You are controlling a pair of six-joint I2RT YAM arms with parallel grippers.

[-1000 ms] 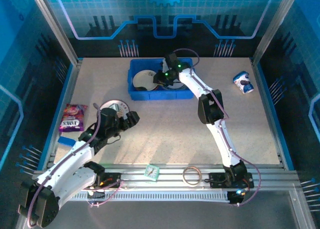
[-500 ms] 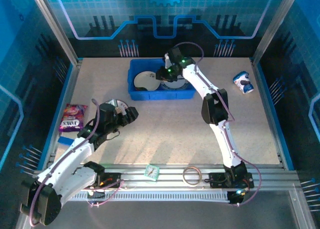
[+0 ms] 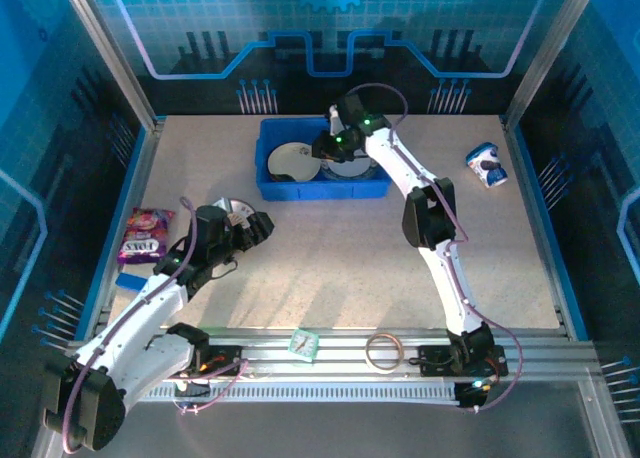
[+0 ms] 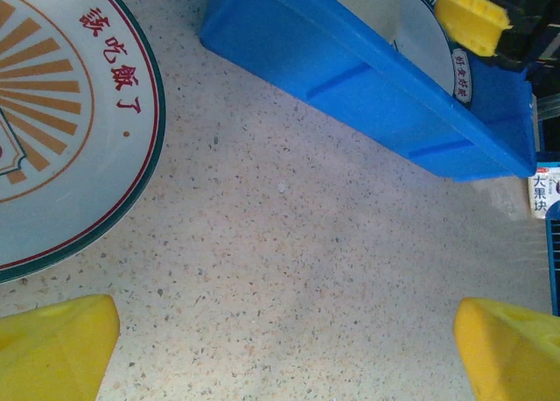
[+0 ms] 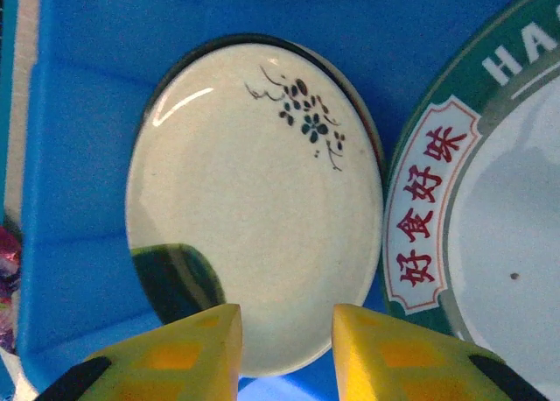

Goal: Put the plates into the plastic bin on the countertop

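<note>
Beige speckled countertop (image 3: 330, 268) spreads out ahead of me, edged with blue rails, and the bright-blue plastic bin (image 3: 300, 192) sits at its far middle.

Two plates lie side by side in the bin. On the left is a cream plate (image 5: 254, 208), glossy, with a thin dark rim and a small dark flower sprig near its far edge. On the right is a green-rimmed plate (image 5: 490, 208), white in the middle, with a white panel of red Chinese characters on its band. A third, the sunburst plate (image 4: 52, 130), lies flat on the countertop at the near left, well apart from the bin. It has orange rays, red characters and a dark green rim.

My left gripper (image 4: 284, 348) hovers over bare countertop just right of the sunburst plate, its jaws spread as wide as they go, touching and holding nothing.

My right gripper (image 5: 287, 344) hangs over the bin, above the right edge of the cream plate. Its yellow jaws stand only a narrow gap apart, and I see nothing pinched between them.

A purple snack packet (image 3: 145, 236) lies by the left rail.
</note>
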